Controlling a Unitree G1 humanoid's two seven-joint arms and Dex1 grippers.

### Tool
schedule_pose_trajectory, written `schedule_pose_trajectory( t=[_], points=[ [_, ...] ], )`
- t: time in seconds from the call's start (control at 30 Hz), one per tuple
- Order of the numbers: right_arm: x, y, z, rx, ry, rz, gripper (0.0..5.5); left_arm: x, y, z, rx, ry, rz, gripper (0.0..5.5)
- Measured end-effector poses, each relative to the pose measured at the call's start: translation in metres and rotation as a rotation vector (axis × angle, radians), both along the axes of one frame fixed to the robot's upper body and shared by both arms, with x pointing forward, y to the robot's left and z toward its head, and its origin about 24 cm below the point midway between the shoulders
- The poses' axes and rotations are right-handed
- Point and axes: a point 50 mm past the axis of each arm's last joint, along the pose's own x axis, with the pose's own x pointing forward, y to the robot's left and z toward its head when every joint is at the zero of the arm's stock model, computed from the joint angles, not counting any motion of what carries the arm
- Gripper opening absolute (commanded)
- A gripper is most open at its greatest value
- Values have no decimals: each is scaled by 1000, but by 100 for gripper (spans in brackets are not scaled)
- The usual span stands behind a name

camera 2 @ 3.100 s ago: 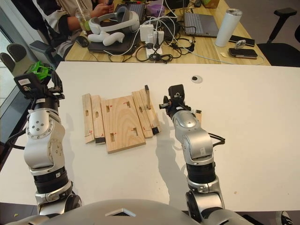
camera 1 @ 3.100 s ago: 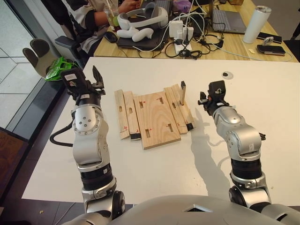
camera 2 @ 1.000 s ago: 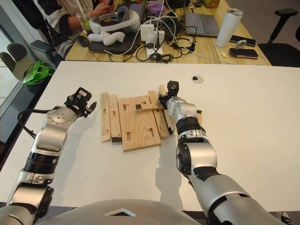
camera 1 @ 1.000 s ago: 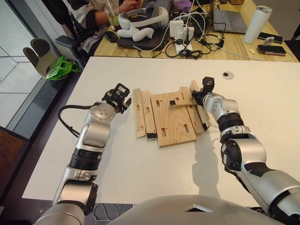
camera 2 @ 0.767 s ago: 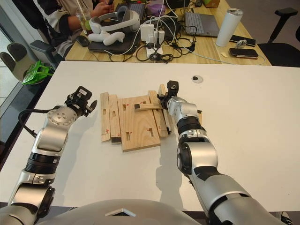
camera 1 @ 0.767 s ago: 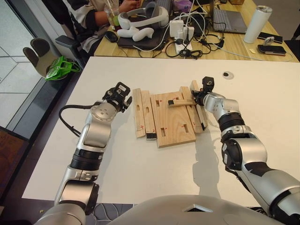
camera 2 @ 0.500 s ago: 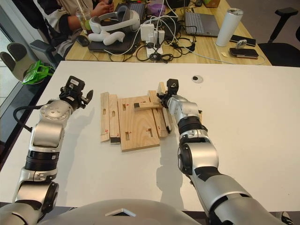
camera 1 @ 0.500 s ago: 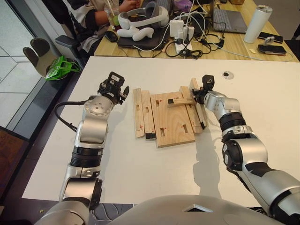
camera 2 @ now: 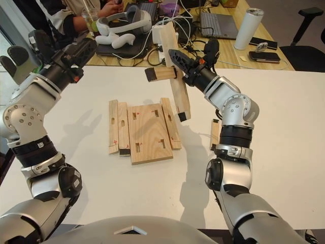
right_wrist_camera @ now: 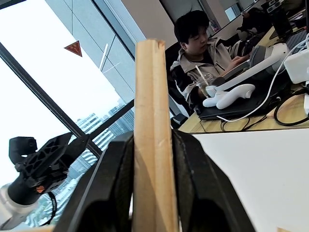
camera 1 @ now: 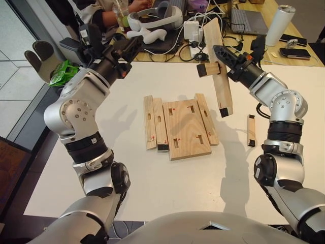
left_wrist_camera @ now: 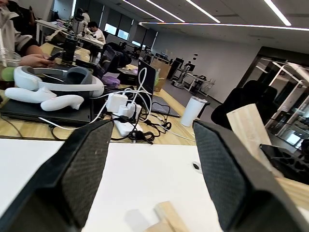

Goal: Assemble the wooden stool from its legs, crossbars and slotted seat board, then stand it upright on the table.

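The slotted seat board [camera 1: 185,133] lies flat on the white table. Two slotted legs [camera 1: 149,122] [camera 1: 159,124] lie side by side along its left edge, and another leg [camera 1: 206,124] lies against its right edge. A short crossbar [camera 1: 250,130] lies apart on the right. My right gripper [camera 1: 222,57] hangs high above the board's far right corner, shut on a long leg [camera 1: 219,81] with a crossbar stub [camera 1: 205,69] stuck into its side. In the air at the far left, my left gripper [camera 1: 127,47] is open and holds nothing.
Beyond the table's far edge stands a wooden desk with a headset [camera 1: 152,20], cables, a power strip, a laptop and a white tumbler [camera 1: 278,24]. Bare table [camera 1: 152,188] stretches in front of the board. The table's left edge drops to the floor.
My right gripper has lifted the leg with its crossbar stub off the board and high into the air. My left arm, already in the air, has risen a little higher at the far left.
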Motion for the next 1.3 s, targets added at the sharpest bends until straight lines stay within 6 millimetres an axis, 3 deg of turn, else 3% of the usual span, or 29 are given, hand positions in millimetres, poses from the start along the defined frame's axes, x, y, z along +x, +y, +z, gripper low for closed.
schedule_pose_trajectory(
  t=[0.17,0.3,0.53,1.0,1.3],
  points=[
    [-20,15,0,147,13,178,102,-12,-30,3,-132,-6,-215,304],
    [-33,24,3,192,11,297,102,-24,-49,-8,-159,24,-340,368],
    [-44,27,4,245,16,367,102,-33,-53,-13,-227,44,-385,457],
    [-61,43,-9,227,59,478,102,-40,-64,-12,-216,75,-452,457],
    [-63,45,-11,211,62,505,102,-46,-67,-9,-236,44,-492,313]
  ],
)
